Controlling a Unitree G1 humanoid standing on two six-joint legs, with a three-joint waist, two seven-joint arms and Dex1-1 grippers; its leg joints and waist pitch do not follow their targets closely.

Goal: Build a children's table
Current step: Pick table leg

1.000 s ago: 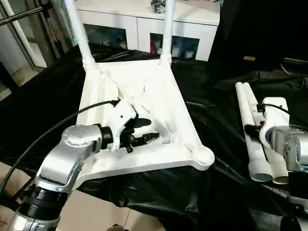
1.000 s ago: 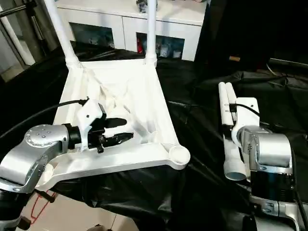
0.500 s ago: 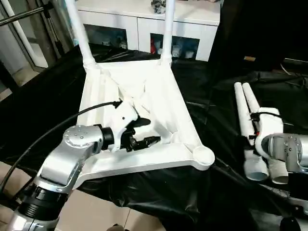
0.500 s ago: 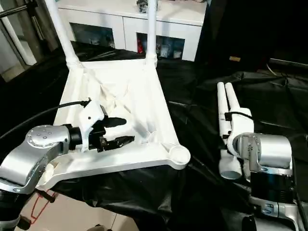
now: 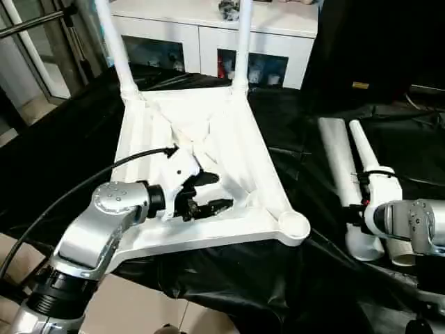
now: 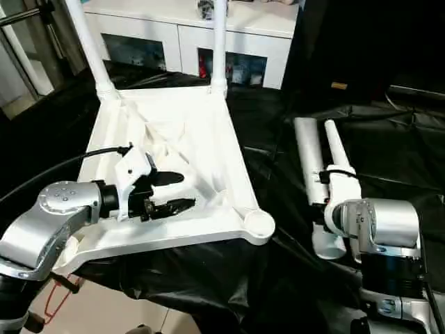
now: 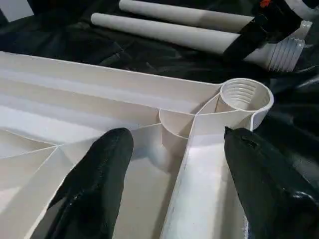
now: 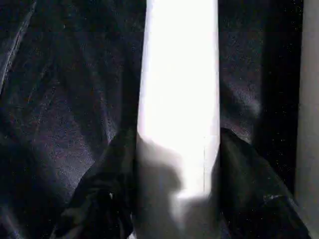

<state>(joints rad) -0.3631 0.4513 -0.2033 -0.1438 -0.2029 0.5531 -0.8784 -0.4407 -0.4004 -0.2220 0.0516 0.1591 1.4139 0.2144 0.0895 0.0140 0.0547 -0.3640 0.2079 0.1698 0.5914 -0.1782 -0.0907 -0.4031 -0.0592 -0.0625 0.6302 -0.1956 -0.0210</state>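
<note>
The children's table top [image 5: 229, 132] lies upside down on black cloth, ribs up. Two legs [image 5: 115, 49] [image 5: 242, 42] stand upright in its far corner sockets. The near right socket [image 5: 293, 226] is empty, and it also shows in the left wrist view as the threaded socket [image 7: 246, 94]. My left gripper [image 5: 215, 191] hovers open over the ribbed underside just left of that socket, holding nothing. Two loose legs lie on the cloth to the right. My right gripper [image 8: 177, 137] is shut on the left one [image 5: 335, 160], near its wide end. The other leg [image 5: 363, 146] runs under my wrist.
A white cabinet [image 5: 208, 28] with glass doors stands behind the table top. Black cloth [image 5: 229, 278] covers the work surface and hangs over its near edge, with tiled floor [image 5: 139, 306] below at the left. A metal stand [image 5: 28, 28] is at the far left.
My right gripper has closed around the left loose leg. That leg's far end has swung left, away from the other leg. My left gripper opened slightly and stayed over the ribs.
</note>
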